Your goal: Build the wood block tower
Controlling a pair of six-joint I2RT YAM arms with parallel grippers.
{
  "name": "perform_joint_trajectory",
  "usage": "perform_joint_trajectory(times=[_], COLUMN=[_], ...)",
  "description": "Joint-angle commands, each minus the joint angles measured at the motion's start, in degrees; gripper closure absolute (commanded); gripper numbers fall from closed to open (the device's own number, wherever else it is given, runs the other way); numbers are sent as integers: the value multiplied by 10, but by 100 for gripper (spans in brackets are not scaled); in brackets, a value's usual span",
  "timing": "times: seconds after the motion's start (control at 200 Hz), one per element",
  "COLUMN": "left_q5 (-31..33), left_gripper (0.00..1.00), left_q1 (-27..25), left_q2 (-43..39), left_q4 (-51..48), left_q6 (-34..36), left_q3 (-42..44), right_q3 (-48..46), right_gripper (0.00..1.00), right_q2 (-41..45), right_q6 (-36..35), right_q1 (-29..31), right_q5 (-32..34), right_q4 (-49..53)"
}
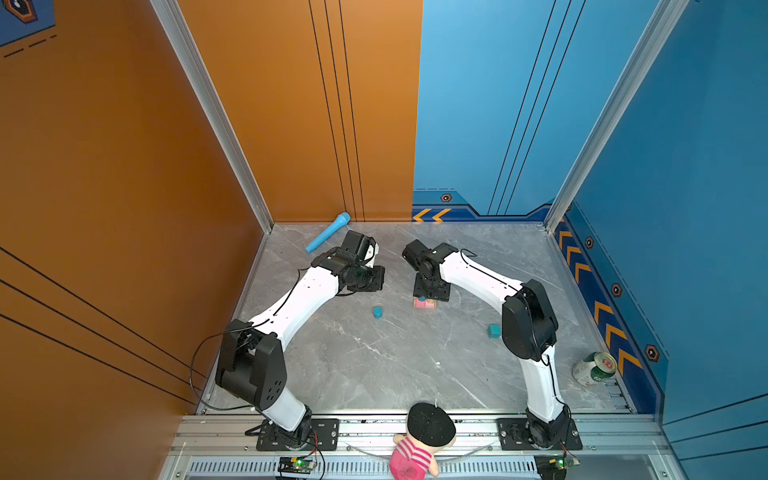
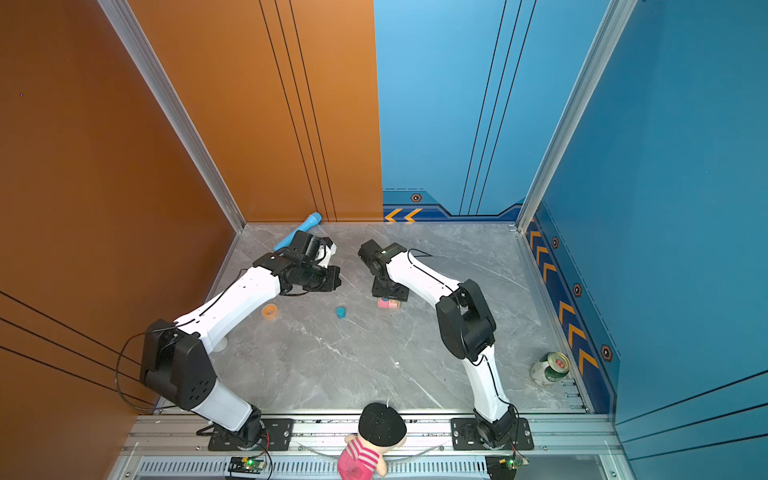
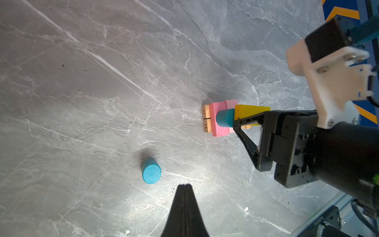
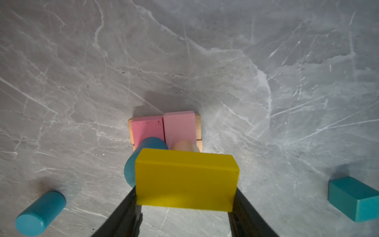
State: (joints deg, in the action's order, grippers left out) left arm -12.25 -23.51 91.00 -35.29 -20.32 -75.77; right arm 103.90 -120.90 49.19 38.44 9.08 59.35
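The tower [image 1: 424, 303] [image 2: 388, 303] stands at mid-table: tan bars at the bottom, two pink bars [image 4: 162, 128] [image 3: 220, 119] across them, then a blue cylinder [image 4: 143, 149] and a tan cylinder [image 4: 184, 145] upright. My right gripper [image 4: 185, 192] [image 1: 430, 295] is opening around a yellow bar [image 4: 185, 180] [image 3: 251, 110], which lies level across the two cylinders. A loose blue cylinder [image 1: 377, 312] [image 3: 151, 171] stands left of the tower. A teal cube [image 1: 494, 331] [image 4: 352, 198] lies to its right. My left gripper [image 3: 185, 185] is shut and empty, hovering near the loose cylinder.
A light-blue toy microphone [image 1: 327, 232] lies by the back wall. A green can [image 1: 594, 369] lies at the right edge. An orange tape roll [image 2: 269, 311] sits beside the left arm. A pink-striped doll [image 1: 419, 440] leans on the front rail.
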Motion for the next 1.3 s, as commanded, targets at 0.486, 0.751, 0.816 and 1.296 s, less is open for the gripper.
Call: perform_joint_trajectory(times=[0.486,0.751,0.816,1.296], left_q5=[-12,-12,-13,-10], left_gripper=[100,100,100,100], left_q1=[9,11,10,11], left_q2=[-6,-6,-6,-6], left_q4=[6,6,6,6], left_q6=[15,15,15,16], left_q3=[9,10,10,11], right_q3=[17,22,23,27], right_gripper=[35,34,34,32], right_q2=[-14,-15,-16,-23], right_q6=[14,13,13,13], right_q1=[3,6,7,10], right_q5=[-5,-6,-7,-11], right_q4=[-2,-2,-2,-3])
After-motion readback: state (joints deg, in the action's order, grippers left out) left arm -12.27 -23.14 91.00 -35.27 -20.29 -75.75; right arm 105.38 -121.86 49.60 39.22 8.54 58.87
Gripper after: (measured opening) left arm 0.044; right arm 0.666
